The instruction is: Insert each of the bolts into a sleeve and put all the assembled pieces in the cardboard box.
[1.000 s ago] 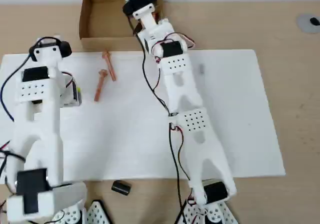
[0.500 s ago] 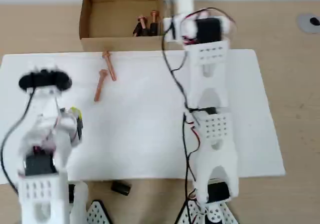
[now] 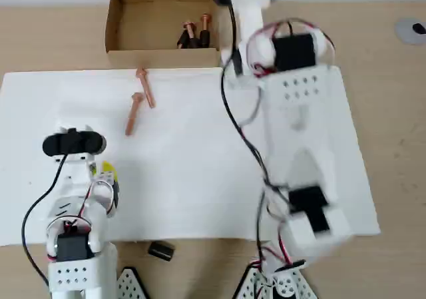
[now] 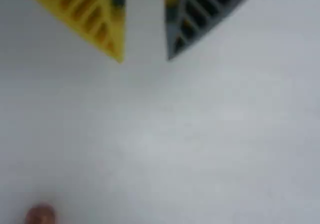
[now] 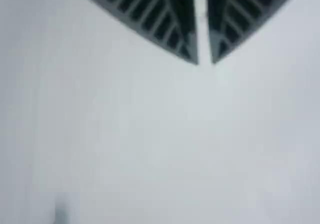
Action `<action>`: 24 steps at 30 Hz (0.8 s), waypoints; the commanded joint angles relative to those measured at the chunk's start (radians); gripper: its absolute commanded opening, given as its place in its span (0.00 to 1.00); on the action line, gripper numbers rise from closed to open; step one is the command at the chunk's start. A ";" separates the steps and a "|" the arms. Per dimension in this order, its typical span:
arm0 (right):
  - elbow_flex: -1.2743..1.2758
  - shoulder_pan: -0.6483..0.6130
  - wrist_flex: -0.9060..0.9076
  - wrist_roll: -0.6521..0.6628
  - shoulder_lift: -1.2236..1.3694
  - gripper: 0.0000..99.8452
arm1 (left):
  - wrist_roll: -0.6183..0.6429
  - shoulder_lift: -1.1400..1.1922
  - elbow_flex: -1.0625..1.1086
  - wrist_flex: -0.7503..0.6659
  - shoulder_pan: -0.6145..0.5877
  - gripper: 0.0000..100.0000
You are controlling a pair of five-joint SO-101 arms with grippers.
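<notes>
Quick count: 2 arms, 2 loose bolts, 3 assembled pieces, 1 spare sleeve, 1 cardboard box [image 3: 160, 58], 1 white sheet [image 3: 186, 179].

The box sits at the far side of the table, its front wall right along the sheet's far edge. In its right half are the 3 assembled pieces, close together, copper heads pointing away from the arms.

The 2 loose bolts lie on the sheet just in front of the box wall. The first bolt [image 3: 145, 87] has its head almost at the wall, and the second bolt [image 3: 133, 112] is angled with its head just beside the first one's shaft. The black sleeve [image 3: 160, 250] is off the sheet, just past its near edge, between the 2 bases.

The left arm [image 3: 76, 246] is folded back over the sheet's near left corner, and the right arm [image 3: 299, 126] stretches up the right side toward the box corner. The wide middle of the sheet runs between them.

The left gripper [image 4: 145, 59] hangs over the sheet with its fingers apart, holding nothing. The right gripper [image 5: 205, 62] is pinched to a thin slit, also holding nothing.
</notes>
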 commanded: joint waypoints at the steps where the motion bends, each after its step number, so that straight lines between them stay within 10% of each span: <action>1: 0.392 0.073 -0.118 -0.002 -0.249 0.01 | -0.002 -0.016 0.003 -0.023 -0.002 0.06; 24: 1.704 0.234 -1.080 0.213 -0.725 0.01 | -0.002 -0.016 0.002 -0.023 -0.017 0.06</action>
